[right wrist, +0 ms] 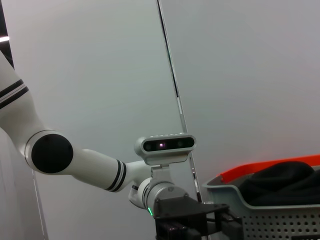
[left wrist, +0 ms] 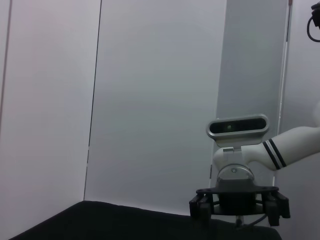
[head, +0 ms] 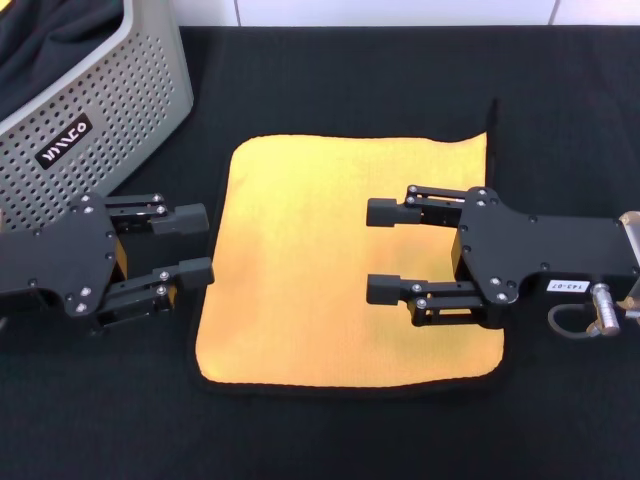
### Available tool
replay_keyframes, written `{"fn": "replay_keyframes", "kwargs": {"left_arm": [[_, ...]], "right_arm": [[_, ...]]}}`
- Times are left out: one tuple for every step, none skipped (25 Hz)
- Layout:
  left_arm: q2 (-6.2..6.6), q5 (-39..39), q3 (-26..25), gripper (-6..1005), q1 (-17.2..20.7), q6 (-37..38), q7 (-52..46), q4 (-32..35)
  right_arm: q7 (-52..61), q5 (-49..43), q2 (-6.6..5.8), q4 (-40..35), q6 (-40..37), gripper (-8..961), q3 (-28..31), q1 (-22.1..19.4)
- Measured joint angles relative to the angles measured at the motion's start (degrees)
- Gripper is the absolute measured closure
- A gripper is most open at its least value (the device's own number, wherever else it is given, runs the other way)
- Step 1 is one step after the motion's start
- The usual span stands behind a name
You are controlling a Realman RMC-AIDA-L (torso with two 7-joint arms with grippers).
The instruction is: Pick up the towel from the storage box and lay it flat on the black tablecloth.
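towel (head: 300,270) is looking like soft matt yellow-orange microfibre with thin black edging — black tablecloth (head: 330,440) is showing a fine matt weave. storage box (head: 100,110), far left, is looking like smooth grey perforated plastic.

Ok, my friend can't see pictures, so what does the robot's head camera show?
A yellow-orange towel lies spread flat on a black tablecloth. The open left gripper is at its left edge and the open right gripper is over it, neither holding anything. A grey storage box stands at the far left.
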Motion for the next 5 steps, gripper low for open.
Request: {"fn": "replay_keyframes", "kwargs": {"left_arm": [[0.0, 0.1, 0.0, 517, -0.1, 0.0, 0.0, 0.0], [0.01, 0.1, -0.1, 517, -0.1, 0.0, -0.1, 0.1], [0.01, 0.1, -0.1, 517, -0.1, 0.0, -0.1, 0.1], [0.02, 0.1, -0.1, 517, -0.1, 0.0, -0.1, 0.1], [0.02, 0.1, -0.1, 517, -0.2, -0.1, -0.1, 0.2]], "right_arm": [[0.0, 0.0, 0.03, 0.0, 0.0, 229, 0.0, -0.1], [0.0, 0.0, 0.06, 0.0, 0.0, 229, 0.0, -0.1], [0.0, 0.0, 0.07, 0.0, -0.1, 229, 0.0, -0.2], [0.0, 0.0, 0.07, 0.1, -0.1, 229, 0.0, -0.2], [0.0, 0.0, 0.07, 0.2, -0.1, 229, 0.0, -0.2]]}}
